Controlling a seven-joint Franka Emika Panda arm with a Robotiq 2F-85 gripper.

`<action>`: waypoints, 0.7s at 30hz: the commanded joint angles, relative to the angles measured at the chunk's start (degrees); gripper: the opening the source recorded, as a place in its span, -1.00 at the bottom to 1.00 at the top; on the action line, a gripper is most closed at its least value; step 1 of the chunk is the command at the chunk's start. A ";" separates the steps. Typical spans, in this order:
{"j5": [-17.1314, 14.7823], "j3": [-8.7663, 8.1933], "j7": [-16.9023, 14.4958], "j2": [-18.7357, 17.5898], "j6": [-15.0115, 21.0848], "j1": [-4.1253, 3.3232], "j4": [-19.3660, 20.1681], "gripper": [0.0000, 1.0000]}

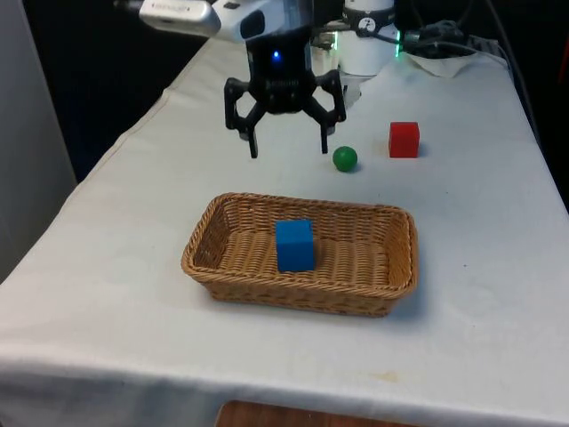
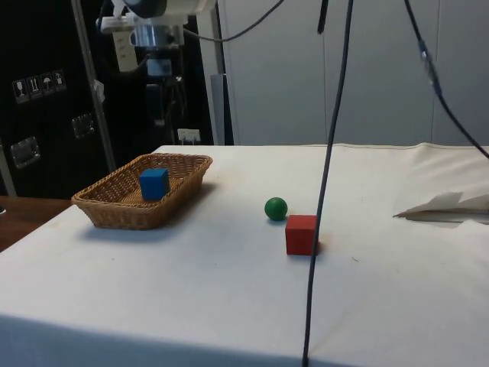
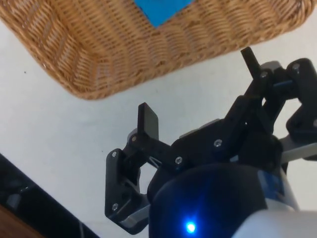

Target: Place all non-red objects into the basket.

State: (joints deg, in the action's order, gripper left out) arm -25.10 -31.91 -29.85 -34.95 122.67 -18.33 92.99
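**Cube in the basket, ball on the bench**

We see the tool [image 1: 286,142] hanging above the bench [image 1: 124,267], its two fingers spread wide with nothing between them. It sits above the basket [image 1: 391,267], pointing down.

The basket is a wicker oblong; in the front view its long axis runs left to right. The blue cube [image 1: 294,245] rests inside, near the middle of the floor, upright on one face.

The green ball [image 1: 345,158] lies on the bench past the basket's far side, toward the front view's right of the tool. The red cube [image 1: 404,140] stands just beside the ball, farther to the front view's right, the two close but apart.

In the wrist view the basket's corner [image 3: 89,74] and a bit of the blue cube [image 3: 161,10] lie beyond the fingertips [image 3: 147,121].
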 commanded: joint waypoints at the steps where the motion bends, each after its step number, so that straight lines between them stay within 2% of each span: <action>1: 0.46 -0.40 -0.23 1.15 0.86 -0.57 1.43 1.00; 5: 1.32 -0.46 -0.46 3.61 0.86 -0.92 3.84 1.00; 6: 0.63 0.00 -0.34 1.89 0.06 -0.23 1.89 1.00; 7: 1.49 -0.46 -0.52 4.07 0.92 -0.97 4.35 1.00; 13: 2.69 -0.46 -0.52 7.10 1.03 -1.26 7.39 1.00; 14: 2.12 -0.06 -0.52 5.84 0.06 -0.63 5.67 1.00; 15: 2.81 -0.46 -0.57 7.56 1.09 -1.32 7.85 1.00; 21: 4.13 -0.52 -0.52 11.40 1.26 -1.60 11.75 1.00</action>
State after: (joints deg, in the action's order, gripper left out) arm -21.89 -31.91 -30.42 -25.32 122.73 -19.25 102.56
